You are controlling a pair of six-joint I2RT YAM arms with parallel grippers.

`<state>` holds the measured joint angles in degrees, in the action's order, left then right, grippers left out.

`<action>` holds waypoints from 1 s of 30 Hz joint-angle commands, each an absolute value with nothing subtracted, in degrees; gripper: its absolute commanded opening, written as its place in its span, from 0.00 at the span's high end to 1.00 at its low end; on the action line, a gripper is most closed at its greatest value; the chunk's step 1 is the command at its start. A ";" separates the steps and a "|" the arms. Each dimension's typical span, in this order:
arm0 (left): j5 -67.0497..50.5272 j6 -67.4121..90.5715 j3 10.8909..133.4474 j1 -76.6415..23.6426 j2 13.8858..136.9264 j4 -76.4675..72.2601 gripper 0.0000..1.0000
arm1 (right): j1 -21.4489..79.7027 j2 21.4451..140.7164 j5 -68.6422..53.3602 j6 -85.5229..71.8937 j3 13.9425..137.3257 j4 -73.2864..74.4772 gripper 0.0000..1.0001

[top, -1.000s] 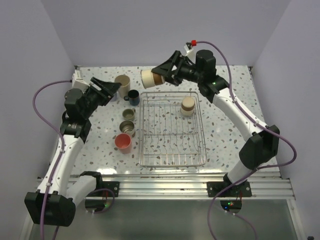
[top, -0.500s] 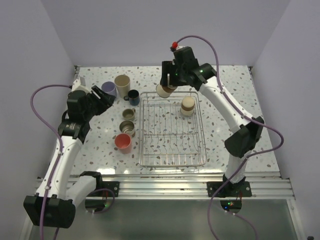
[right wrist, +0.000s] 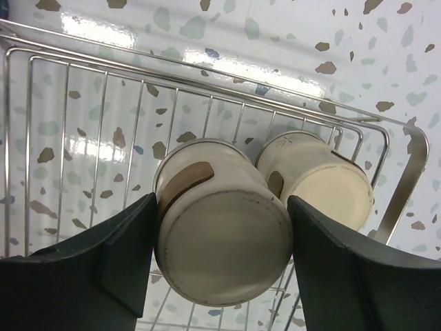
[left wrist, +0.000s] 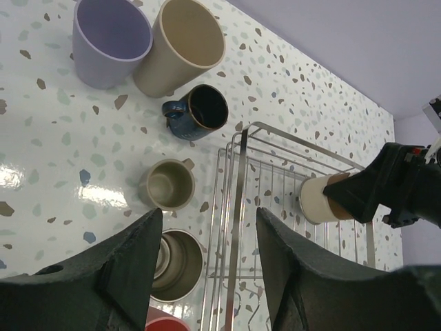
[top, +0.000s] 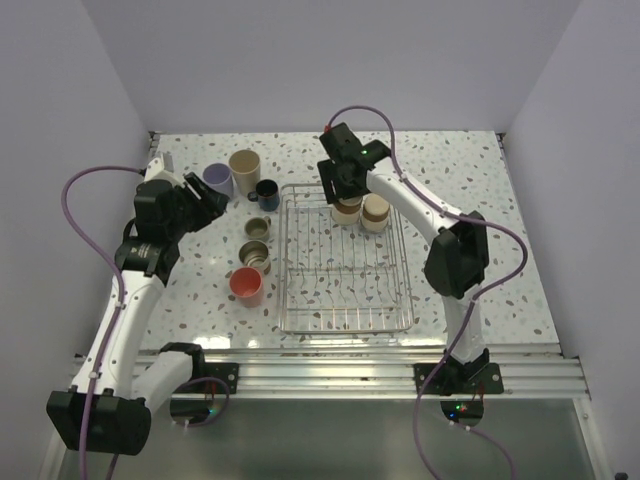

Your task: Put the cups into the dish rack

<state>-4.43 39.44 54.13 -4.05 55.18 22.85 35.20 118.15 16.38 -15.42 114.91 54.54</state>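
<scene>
The wire dish rack (top: 345, 329) sits mid-table. My right gripper (top: 341, 192) is shut on a cream cup (right wrist: 220, 241), held bottom-up with its mouth down at the rack's far end, beside a second cream cup (right wrist: 320, 183) in the rack. My left gripper (top: 205, 200) is open and empty, above the loose cups left of the rack: lavender tumbler (left wrist: 110, 38), beige tumbler (left wrist: 182, 45), dark blue mug (left wrist: 200, 112), two steel cups (left wrist: 167, 185) (left wrist: 176, 265) and a coral cup (top: 246, 286).
The rack's left rim (left wrist: 238, 193) runs between my left fingers in the left wrist view. The rack's far corner wire (right wrist: 406, 179) stands close to the right of the two cream cups. White walls enclose the table on three sides.
My right gripper has carried the cream cup from behind the rack down into its far end, turning it bottom-up. My left gripper has drawn back from the lavender tumbler.
</scene>
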 commanded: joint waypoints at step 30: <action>-3.87 36.39 54.58 -4.04 57.30 21.27 0.41 | 35.16 124.19 24.17 -15.56 111.89 44.74 1.00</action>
